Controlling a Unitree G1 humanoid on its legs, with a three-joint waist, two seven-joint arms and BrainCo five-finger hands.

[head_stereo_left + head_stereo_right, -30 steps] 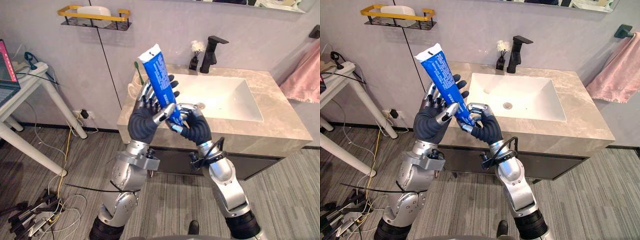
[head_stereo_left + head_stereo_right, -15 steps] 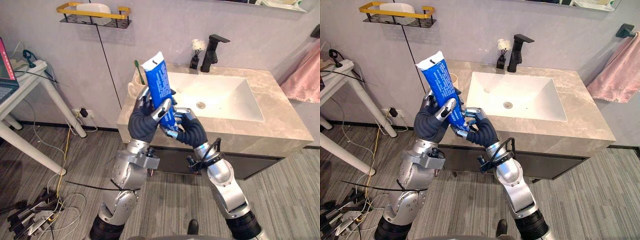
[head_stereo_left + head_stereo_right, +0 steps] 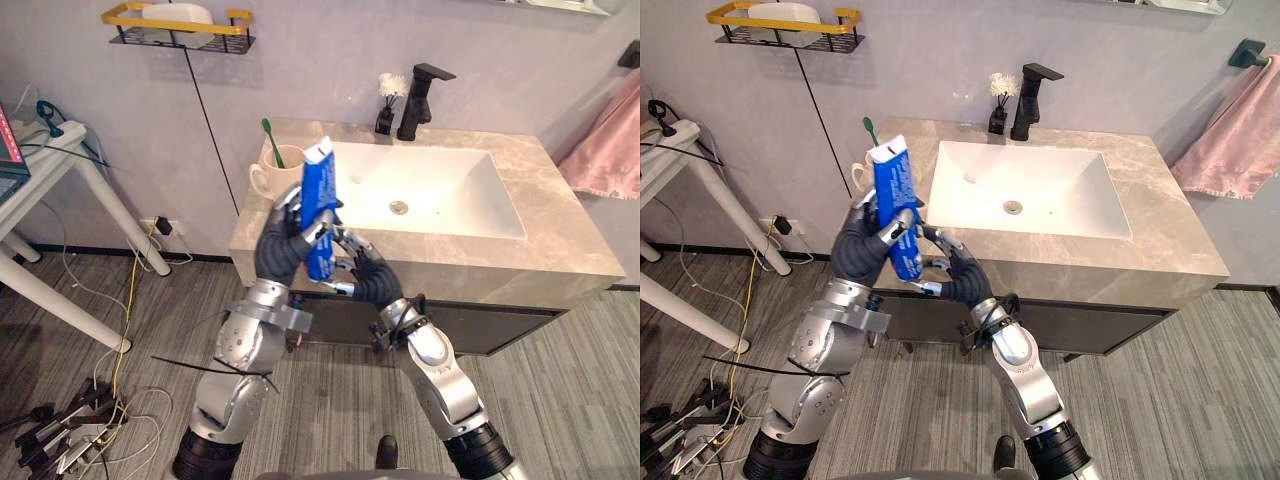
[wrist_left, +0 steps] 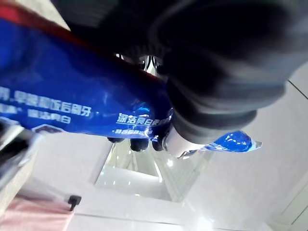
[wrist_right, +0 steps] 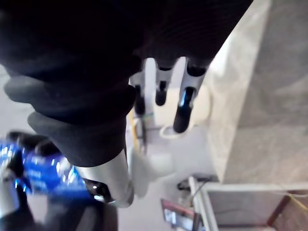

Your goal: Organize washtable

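I see my left hand (image 3: 283, 250) curled round the blue toothpaste tube (image 3: 318, 200), held in the air before the washtable's (image 3: 560, 235) front left corner. Its long axis stands almost upright, crimped end up, cap end down just beside my right hand (image 3: 368, 280), whose fingers are spread loose, gripping nothing

White print on the blue tube (image 4: 72, 96); some legible.
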